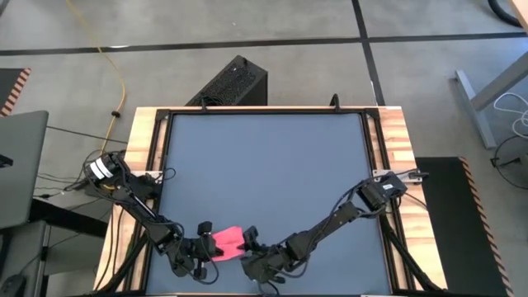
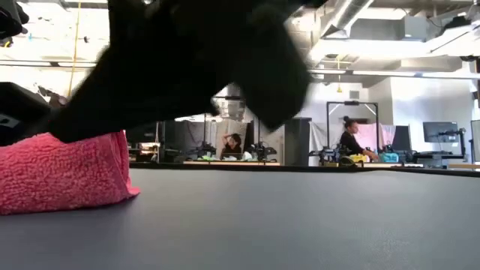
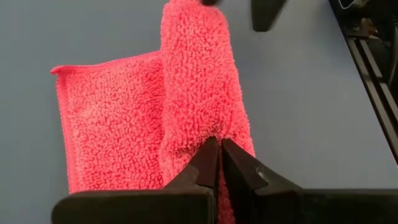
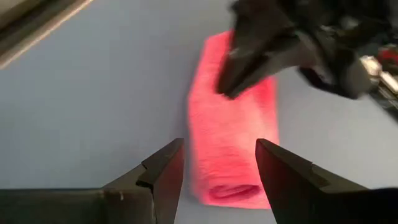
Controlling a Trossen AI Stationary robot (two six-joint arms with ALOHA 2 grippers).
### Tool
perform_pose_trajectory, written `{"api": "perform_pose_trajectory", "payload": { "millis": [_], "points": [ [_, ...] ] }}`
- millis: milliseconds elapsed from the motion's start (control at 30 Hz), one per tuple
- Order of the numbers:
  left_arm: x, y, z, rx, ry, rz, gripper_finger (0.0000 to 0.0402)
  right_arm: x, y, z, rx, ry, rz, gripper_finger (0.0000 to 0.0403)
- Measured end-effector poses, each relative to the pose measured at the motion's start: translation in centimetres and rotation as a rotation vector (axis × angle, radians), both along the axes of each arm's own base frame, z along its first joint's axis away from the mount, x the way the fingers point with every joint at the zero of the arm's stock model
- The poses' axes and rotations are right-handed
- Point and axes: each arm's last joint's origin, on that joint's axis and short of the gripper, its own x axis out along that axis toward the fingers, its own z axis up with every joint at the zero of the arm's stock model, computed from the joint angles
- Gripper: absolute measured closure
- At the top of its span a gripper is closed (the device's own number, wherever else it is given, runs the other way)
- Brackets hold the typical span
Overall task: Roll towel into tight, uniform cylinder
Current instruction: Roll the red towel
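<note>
The left claw (image 3: 219,146) is pinched together on the partly rolled pink towel (image 1: 228,242) at the surface's (image 1: 264,173) near edge; the right claw (image 4: 219,160) stands apart just beside the roll's right end.

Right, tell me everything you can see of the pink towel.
The small bright pink terry-cloth towel has a nubby looped pile and a stitched hem. It is partly rolled: a thick roll runs along one side, and a flat flap is still spread on the dark grey tabletop near its front edge. The left gripper has its jaws shut on the roll's end; the right gripper, open, straddles the other end.
</note>
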Motion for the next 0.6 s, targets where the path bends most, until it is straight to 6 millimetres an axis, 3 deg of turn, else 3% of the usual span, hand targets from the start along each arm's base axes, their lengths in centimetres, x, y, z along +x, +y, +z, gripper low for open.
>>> {"api": "perform_pose_trajectory", "payload": {
  "millis": [400,600],
  "points": [
    [0.0,0.0,0.0,-0.001,0.005,-0.005,0.0401,0.4,-0.4,-0.3,0.018,0.013,0.022,0.0177],
    [0.0,0.0,0.0,-0.004,0.005,-0.007,0.0401,1.0,-1.6,-0.4,0.019,0.020,-0.005,0.0177]
  ]
}}
